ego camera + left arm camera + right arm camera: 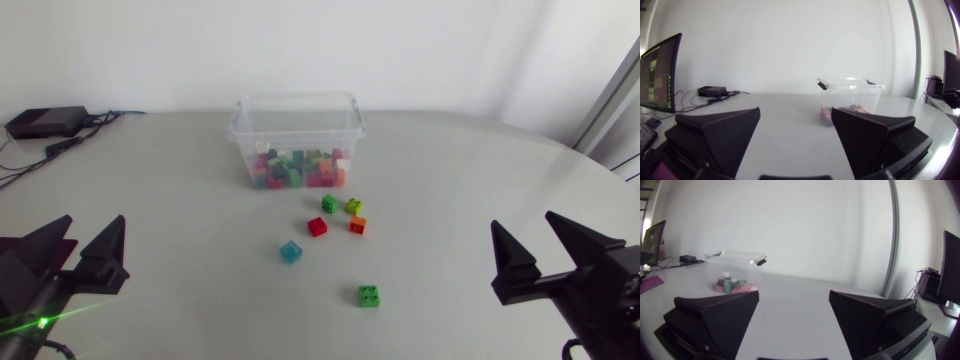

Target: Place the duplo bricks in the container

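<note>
Tools: left tool (95,219) and right tool (520,220) both have their fingers wide apart with nothing between them. Arms sit low at the near corners of the bench (180,190), one in from each side, tools pointing across it toward the container (297,125). Reads as a home pose, since neither wrist tips down at a brick.

The clear container is mid-bench on the far side, top open, part-filled with mixed bricks. Six are loose in front of it:
- green brick (329,203) and yellow-green brick (353,206), closest to its wall
- red brick (317,226) and orange brick (357,225), just beside those
- light blue brick (290,251), nearer the arms
- second green brick (369,295), nearest of all

The group lies between the arms, slightly right of centre. My guess is the right arm has the shorter reach to the second green brick. With the top open it's a drop from above, no lid step.
</note>
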